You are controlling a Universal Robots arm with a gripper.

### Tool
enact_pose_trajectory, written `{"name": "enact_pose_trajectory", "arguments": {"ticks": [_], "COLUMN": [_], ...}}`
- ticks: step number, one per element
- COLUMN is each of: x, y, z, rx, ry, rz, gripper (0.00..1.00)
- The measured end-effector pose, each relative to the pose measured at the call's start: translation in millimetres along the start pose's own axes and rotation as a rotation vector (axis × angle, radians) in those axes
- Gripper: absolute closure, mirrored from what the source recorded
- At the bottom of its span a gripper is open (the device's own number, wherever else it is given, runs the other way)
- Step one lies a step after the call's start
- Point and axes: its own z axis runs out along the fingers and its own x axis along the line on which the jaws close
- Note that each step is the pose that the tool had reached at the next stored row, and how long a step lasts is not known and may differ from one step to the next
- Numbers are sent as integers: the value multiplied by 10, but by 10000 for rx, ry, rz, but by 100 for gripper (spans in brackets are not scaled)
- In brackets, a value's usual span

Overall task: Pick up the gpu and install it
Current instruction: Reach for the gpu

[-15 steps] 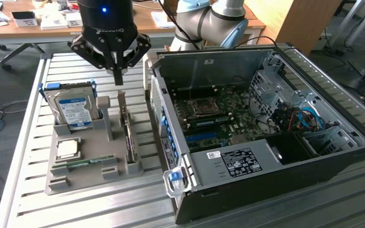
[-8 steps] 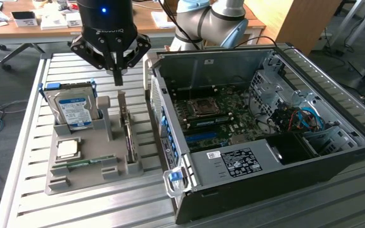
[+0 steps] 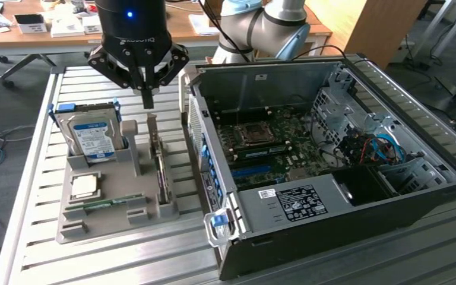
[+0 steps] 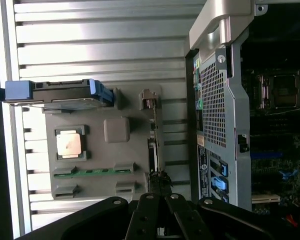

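A slatted metal table (image 3: 30, 249) carries a grey holder tray (image 3: 105, 228) and an open computer case (image 3: 331, 154). The gpu (image 3: 159, 166) stands on edge in the tray slot nearest the case. The gripper (image 3: 147, 102) hangs just above one end of the card, fingers pressed together and holding nothing.

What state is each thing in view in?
Thin green gpu card with silver bracket: standing on edge in grey tray.
Gripper: shut, above the gpu card.
Silver hard drive with blue label: upright in tray.
Square silver processor chip: flat in tray.
Narrow green memory stick: on its long edge in tray.
Black computer case: open.
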Motion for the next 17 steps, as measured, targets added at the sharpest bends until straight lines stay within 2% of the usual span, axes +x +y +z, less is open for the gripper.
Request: {"name": "enact_pose_trajectory", "arguments": {"ticks": [9, 17], "x": [-1, -6], "y": [-4, -90], "z": [0, 6], "rx": [-1, 0], "ry": [-1, 0], "rz": [-2, -1], "gripper": [89, 89]}}
